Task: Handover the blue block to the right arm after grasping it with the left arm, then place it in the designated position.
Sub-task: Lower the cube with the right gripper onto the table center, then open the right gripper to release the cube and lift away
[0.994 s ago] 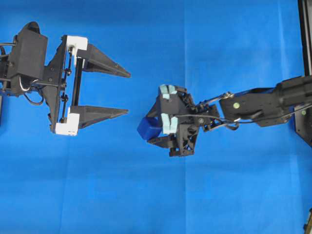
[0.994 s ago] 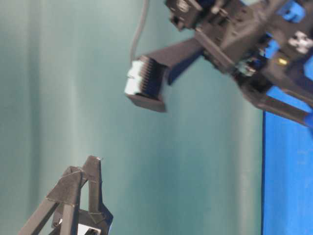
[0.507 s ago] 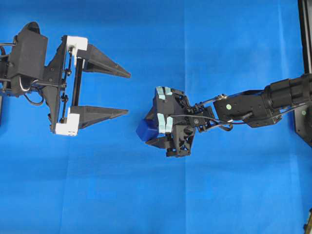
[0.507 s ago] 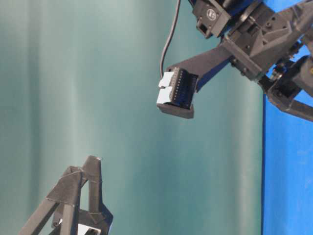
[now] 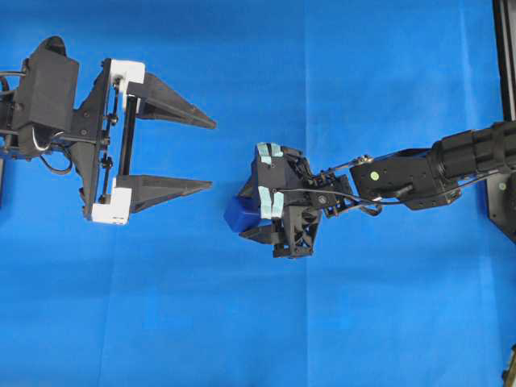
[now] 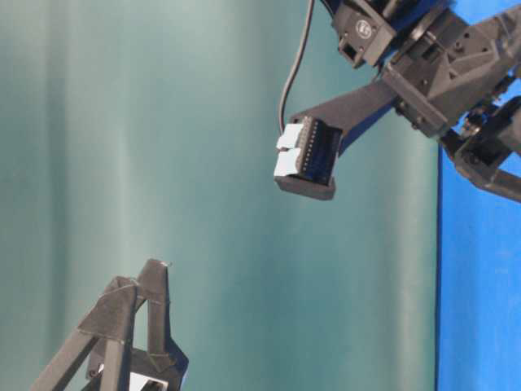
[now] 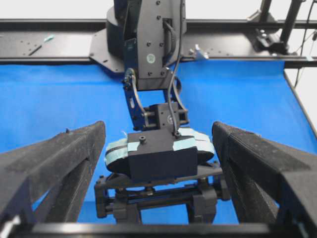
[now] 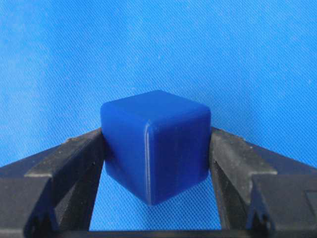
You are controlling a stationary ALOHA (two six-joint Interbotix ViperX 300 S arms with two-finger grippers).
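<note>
Handover done: right tool [image 5: 242, 216] clamps blue block [image 5: 239, 214] at frame center, drifted slightly left and lower since a second ago; left tool [image 5: 212, 153] gaping, unmoved. Placement remains.

A smooth, faintly glossy plastic look is shown by the block [image 8: 154, 148], pinched between matt black fingers [image 8: 64, 168] with a grainy face. The cloth [image 8: 223, 54] beneath is seen as finely woven and matt. White, smooth plastic is seen at the left gripper's [image 5: 205, 153] rail ends.
</note>
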